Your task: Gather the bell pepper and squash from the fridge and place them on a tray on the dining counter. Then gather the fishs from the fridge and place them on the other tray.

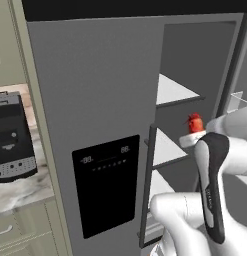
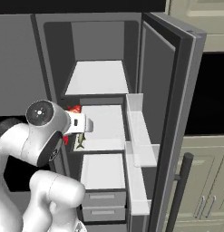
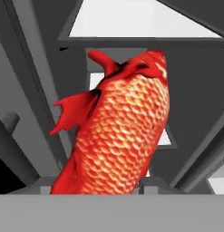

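Note:
The grey fridge (image 1: 95, 85) has its right door (image 2: 163, 108) swung open, and my arm reaches in at the middle shelf (image 2: 106, 122). The reddish-orange fish (image 3: 120, 136) stands tilted, very close in the hand view, and its red tip shows above my hand (image 1: 195, 122), (image 2: 73, 108). My gripper (image 2: 86, 124) is at this fish. Its fingertips are hidden, so I cannot tell whether it grips. Just below the hand, a silvery-grey fish (image 2: 80, 141) lies on the same shelf, partly covered. The bell pepper, squash, trays and dining counter are out of view.
The shut left door carries a black dispenser panel (image 1: 106, 185) and a dark handle (image 1: 147, 185). Door bins (image 2: 138, 136) jut from the open door, beside my arm. Two drawers (image 2: 102, 199) sit low in the fridge. A black coffee machine (image 1: 12, 137) stands on the worktop at left.

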Robot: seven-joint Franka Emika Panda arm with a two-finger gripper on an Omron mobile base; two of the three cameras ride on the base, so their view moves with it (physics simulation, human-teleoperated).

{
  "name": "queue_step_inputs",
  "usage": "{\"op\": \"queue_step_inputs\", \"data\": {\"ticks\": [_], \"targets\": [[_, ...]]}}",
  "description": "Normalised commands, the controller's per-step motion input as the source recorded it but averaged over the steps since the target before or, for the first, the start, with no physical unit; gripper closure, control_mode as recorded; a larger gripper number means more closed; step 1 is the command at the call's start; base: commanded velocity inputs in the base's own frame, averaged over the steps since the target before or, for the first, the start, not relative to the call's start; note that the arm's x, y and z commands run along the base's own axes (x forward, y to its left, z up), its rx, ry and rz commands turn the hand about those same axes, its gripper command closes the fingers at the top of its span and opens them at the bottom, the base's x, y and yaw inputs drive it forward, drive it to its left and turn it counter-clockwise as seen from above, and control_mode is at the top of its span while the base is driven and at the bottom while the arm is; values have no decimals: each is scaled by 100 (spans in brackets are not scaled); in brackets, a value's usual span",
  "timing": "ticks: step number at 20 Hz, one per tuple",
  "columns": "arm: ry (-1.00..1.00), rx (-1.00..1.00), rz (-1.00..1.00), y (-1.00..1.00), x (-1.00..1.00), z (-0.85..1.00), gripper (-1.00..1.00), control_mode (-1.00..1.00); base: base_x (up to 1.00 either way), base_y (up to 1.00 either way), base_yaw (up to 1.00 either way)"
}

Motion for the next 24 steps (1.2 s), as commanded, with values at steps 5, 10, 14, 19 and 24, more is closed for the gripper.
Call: {"op": "queue_step_inputs", "data": {"ticks": [5, 10, 14, 19, 24], "targets": [[0, -5, 11, 64, -85, 48, 100, -100, 0, 0, 0], [0, 0, 2, 15, -20, 2, 100, 100, -80, 23, 3], [0, 0, 0, 0, 0, 0, 100, 100, -100, 55, 0], [0, 0, 0, 0, 0, 0, 100, 100, -98, 100, 1], [0, 0, 0, 0, 0, 0, 100, 100, -60, 100, -7]]}}
